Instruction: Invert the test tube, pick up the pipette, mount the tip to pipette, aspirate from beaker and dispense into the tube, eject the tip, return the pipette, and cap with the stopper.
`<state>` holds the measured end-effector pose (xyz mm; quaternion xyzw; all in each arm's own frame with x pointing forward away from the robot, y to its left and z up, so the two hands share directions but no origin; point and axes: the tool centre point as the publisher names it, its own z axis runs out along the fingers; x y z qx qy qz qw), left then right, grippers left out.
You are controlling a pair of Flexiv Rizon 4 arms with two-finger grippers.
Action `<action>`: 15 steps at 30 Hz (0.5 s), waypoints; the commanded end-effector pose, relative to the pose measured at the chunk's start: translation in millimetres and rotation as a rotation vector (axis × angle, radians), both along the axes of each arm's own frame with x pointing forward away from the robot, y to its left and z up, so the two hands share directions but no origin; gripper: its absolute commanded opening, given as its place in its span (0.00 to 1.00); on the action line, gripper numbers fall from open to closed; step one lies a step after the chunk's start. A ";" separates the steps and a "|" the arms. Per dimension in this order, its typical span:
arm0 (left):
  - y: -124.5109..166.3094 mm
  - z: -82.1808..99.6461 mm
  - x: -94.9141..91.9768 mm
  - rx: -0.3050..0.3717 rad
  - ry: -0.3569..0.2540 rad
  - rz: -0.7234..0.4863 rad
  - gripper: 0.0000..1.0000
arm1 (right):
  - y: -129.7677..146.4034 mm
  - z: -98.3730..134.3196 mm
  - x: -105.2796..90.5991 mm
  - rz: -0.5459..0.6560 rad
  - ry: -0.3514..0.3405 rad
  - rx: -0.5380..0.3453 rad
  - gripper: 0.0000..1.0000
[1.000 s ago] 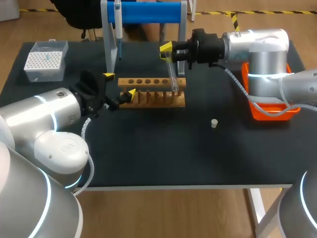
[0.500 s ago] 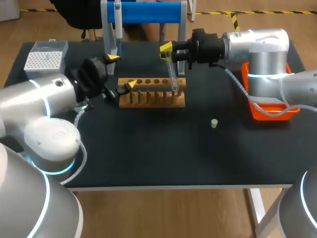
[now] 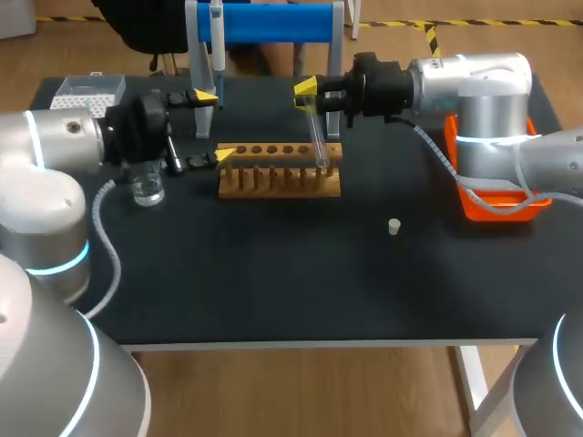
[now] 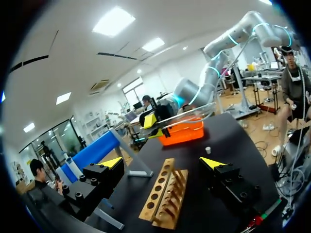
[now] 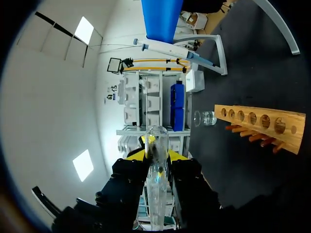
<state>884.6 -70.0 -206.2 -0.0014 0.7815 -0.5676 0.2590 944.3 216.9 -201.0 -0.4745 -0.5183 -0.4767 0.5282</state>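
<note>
L pincer was spread wide, nothing btwn its yellow-tipped fingers. It sat over the black bench, just off the left end of the light wooden test-tube rack w/ a row of holes. Small clear beaker stood on the bench beside it, left of the rack. L wrist view: rack lay ahead of and below L pincer, running lengthwise btwn the two fingers, not touched. R pincer was pinching the clear test tube near its upper end. Tube was tilted, lower end over the rack's right end in head view; contact w/ the rack couldn't be told. R wrist view: tube was clamped from both sides by R pincer, w/ rack and beaker ahead and off to one side. Blue-and-white pipette hung on the grey stand w/ blue crossbar at the bench rear. White tip box w/ clear lid sat at the rear-left corner, partly hidden by the L arm. Small white stopper lay alone on the bench, well apart from the rack, toward the R side. Orange tray sat at the R edge, partly under the R arm.
</note>
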 end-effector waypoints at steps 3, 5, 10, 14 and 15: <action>-0.3 8.8 -2.1 -0.047 -0.350 -0.121 1.00 | 0.0 0.4 0.5 0.000 0.000 -0.002 0.00; -4.0 12.0 -3.7 0.009 -0.467 -0.114 1.00 | 0.0 0.4 0.5 0.000 0.000 -0.002 0.00; -16.3 26.8 -14.1 0.188 -0.832 -0.130 1.00 | 0.0 0.4 0.5 0.000 0.000 -0.002 0.00; -16.3 26.8 -14.1 0.188 -0.832 -0.130 1.00 | 0.0 0.4 0.5 0.000 0.000 -0.002 0.00; -16.3 26.8 -14.1 0.188 -0.832 -0.130 1.00 | 0.0 0.4 0.5 0.000 0.000 -0.002 0.00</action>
